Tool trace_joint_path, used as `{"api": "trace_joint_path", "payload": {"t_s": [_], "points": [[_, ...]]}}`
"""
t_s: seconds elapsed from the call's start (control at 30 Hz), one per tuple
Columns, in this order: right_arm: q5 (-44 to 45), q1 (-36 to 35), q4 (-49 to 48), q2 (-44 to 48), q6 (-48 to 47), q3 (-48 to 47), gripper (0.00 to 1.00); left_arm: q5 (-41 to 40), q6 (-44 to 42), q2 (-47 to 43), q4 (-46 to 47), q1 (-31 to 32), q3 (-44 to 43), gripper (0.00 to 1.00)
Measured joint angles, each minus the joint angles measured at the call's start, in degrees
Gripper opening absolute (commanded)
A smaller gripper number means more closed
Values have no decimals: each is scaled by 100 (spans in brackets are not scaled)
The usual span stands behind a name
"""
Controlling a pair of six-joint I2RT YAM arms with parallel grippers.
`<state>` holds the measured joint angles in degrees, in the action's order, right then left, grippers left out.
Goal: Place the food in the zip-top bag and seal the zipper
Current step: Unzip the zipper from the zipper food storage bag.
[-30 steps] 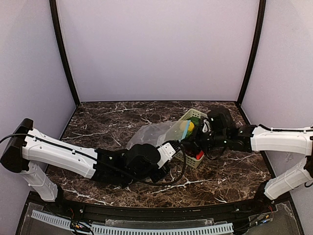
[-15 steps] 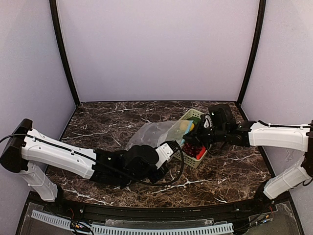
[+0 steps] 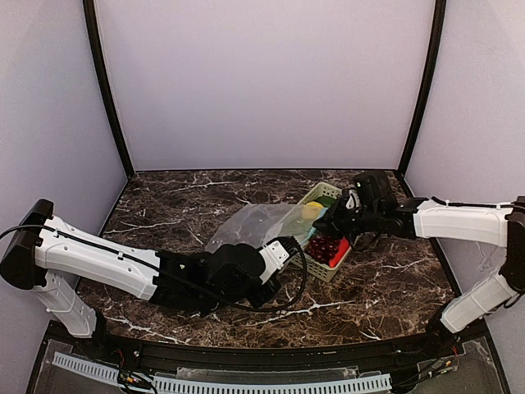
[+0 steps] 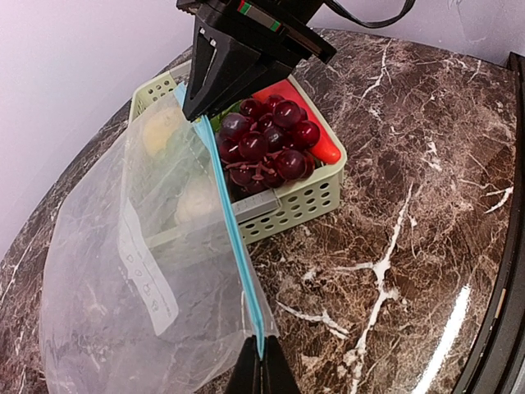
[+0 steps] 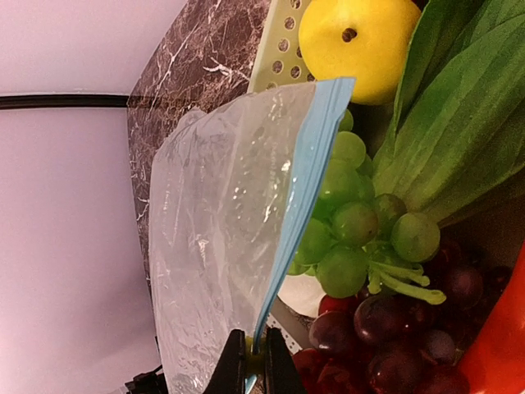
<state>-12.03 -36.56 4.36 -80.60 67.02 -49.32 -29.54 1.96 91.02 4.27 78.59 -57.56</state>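
The clear zip-top bag (image 4: 123,271) with its white label hangs stretched between both grippers beside the basket. Its teal zipper (image 4: 232,230) runs taut from one to the other. My left gripper (image 4: 262,371) is shut on the zipper's near end, low over the marble. My right gripper (image 5: 254,365) is shut on the zipper short of its far end, over the basket. The food lies in the pale green basket (image 4: 316,197): purple grapes (image 4: 271,144), red pepper (image 4: 320,144), lemon (image 5: 361,37), leafy green (image 5: 459,123), green grapes (image 5: 361,222) and white bulb (image 5: 302,294). No food shows inside the bag (image 3: 250,223).
The basket (image 3: 322,272) stands right of centre on the marble table (image 3: 394,287), under my right gripper (image 3: 324,227). My left gripper (image 3: 291,242) reaches in from the left front. Lilac walls with black corner posts close the back and sides.
My right arm has drawn back and a little toward the rear along the zipper, uncovering the purple grapes and red pepper. The left arm has hardly moved.
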Motion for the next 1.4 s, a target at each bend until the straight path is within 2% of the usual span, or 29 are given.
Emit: {"api": "trace_joint_path", "payload": {"t_s": [1.4], "points": [[-280,822,-140,-664,-205,-450,5,-98,90,-216,-278,0,138,1]]}}
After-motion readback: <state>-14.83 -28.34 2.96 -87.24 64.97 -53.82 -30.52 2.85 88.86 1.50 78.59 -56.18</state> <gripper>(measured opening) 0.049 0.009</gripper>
